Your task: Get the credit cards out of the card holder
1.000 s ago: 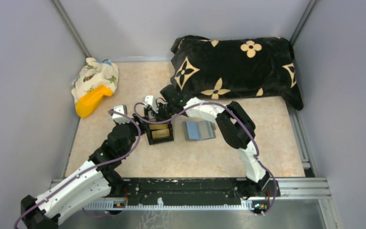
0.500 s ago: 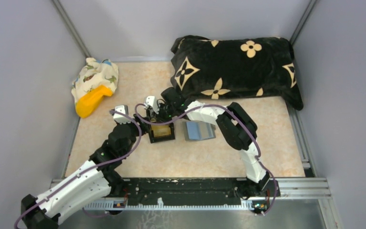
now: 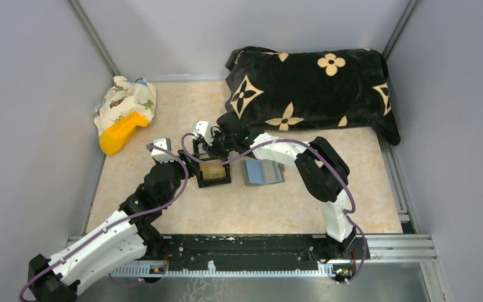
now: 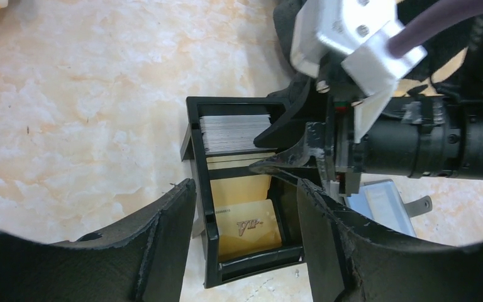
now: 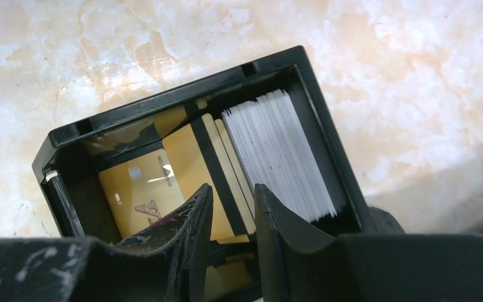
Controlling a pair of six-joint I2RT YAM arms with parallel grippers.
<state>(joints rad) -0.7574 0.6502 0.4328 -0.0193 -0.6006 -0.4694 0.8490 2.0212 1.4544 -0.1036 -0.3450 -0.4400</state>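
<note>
Marbled tabletop, left to right: left gripper (image 4: 245,207) spread astride black card box (image 3: 212,171); right gripper (image 5: 231,217) parted, empty, above its gold cards; card holder (image 3: 263,171) at box's 3 o'clock – thin, light, probably slippery; pinch an edge

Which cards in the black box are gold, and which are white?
In the black box, the gold cards lie leaning in the bigger compartment. The white cards stand packed on edge in a thick stack in the other compartment.
</note>
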